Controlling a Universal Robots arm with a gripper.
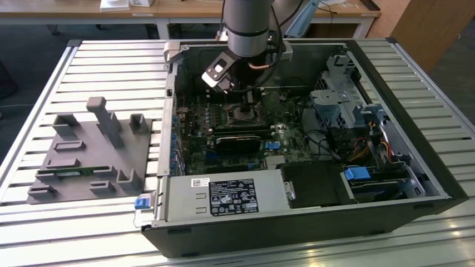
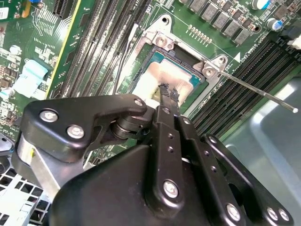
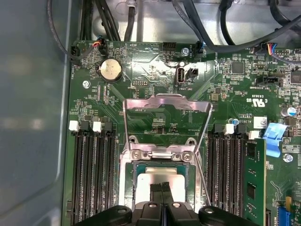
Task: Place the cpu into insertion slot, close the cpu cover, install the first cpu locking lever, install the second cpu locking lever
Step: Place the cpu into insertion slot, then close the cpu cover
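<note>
Grey parts fixture [image 1: 88,153] near the slatted counter's [image 1: 111,61] edge at the exterior view's left. Beside it, an open computer case [image 1: 297,228]. Inside, the end effector [image 3: 162,188], fingers [image 3: 156,192] pressed together, tips on the cpu [image 3: 145,181] seated in the insertion slot [image 3: 126,186]. The cpu cover [image 3: 164,100] stands raised. A locking lever [image 2: 256,90] juts free.

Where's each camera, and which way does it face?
Exterior view: off the arm, looking down into the open computer case; the arm shows.
First wrist view: on the arm, facing the circuit board and open cpu cover; gripper tips show.
Second wrist view: on the arm, looking past the gripper at the cpu.
Wrist views share cpu and gripper.
</note>
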